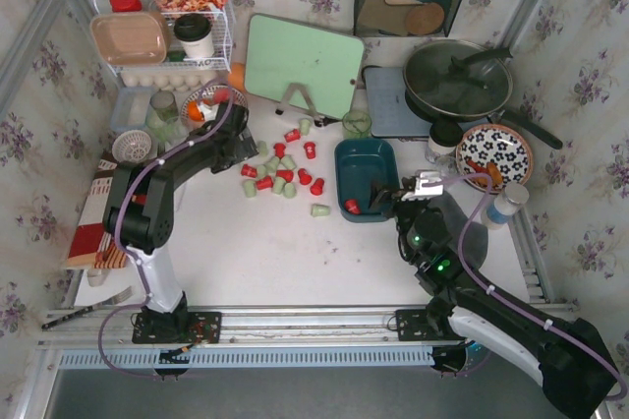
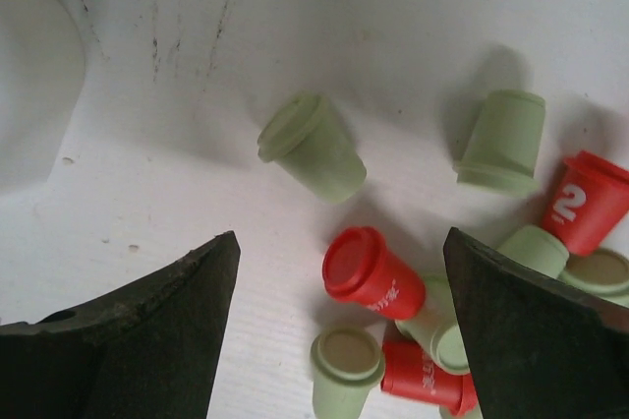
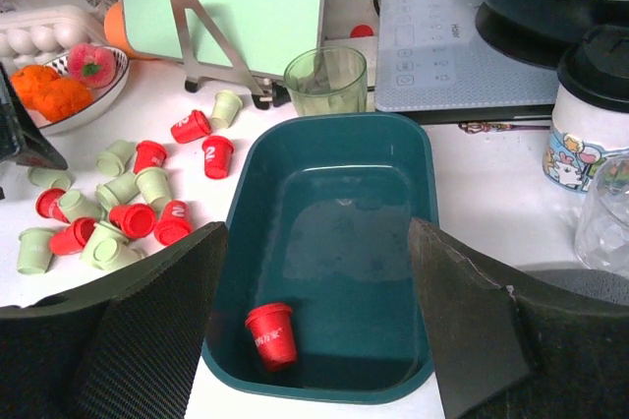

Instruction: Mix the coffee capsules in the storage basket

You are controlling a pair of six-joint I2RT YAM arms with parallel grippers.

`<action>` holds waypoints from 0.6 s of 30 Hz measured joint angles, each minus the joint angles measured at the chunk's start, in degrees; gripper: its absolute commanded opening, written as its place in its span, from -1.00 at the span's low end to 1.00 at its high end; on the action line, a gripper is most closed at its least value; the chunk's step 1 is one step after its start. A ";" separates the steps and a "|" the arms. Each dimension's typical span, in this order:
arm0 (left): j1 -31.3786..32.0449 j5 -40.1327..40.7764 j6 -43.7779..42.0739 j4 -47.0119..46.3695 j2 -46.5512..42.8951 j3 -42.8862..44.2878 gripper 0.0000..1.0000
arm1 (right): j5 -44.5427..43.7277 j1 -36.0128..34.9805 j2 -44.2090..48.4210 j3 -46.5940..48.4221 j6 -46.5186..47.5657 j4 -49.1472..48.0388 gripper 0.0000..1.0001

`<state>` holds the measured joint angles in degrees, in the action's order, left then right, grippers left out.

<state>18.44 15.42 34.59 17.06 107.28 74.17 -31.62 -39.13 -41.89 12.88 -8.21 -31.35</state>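
Left arm reaches forward and right from its base. The left gripper [image 1: 248, 149] is low over the loose capsules [image 1: 278, 175] heaped on the white table [image 1: 256, 252], fingers spread wide and holding nothing. A red pod [image 2: 369, 267] lies under the gap. The right gripper [image 3: 316, 232] hangs over the near end of the basket [image 3: 339, 183], fingers spread, empty. One red capsule [image 3: 271, 334] sits in the basket's near left corner, with open floor beyond it. Open table lies between the heap and the basket's left wall, with a lone green pod [image 1: 320, 209] there.
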 measured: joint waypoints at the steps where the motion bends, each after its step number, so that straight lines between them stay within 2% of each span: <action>1: -0.07 0.15 0.76 0.44 0.98 0.83 0.74 | 0.22 0.00 -0.17 0.11 0.02 0.02 0.63; 8: -0.15 2.21 4.83 3.50 5.51 5.07 0.70 | 1.79 0.00 -1.03 0.52 0.00 0.00 0.63; 10: -0.33 2.82 5.51 4.72 6.73 6.54 0.59 | 1.88 0.00 -1.20 0.72 0.00 -0.09 0.63; 12: -0.50 3.17 5.86 5.60 7.98 8.09 0.40 | 2.27 0.00 -1.33 0.74 0.00 -0.02 0.63; 18: -1.99 2.71 6.14 6.10 10.56 9.40 0.37 | 3.10 0.00 -1.62 0.85 0.00 -0.02 0.62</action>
<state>16.45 18.13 40.73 23.16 117.84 83.57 -28.51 -39.13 -43.51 13.74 -8.21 -31.38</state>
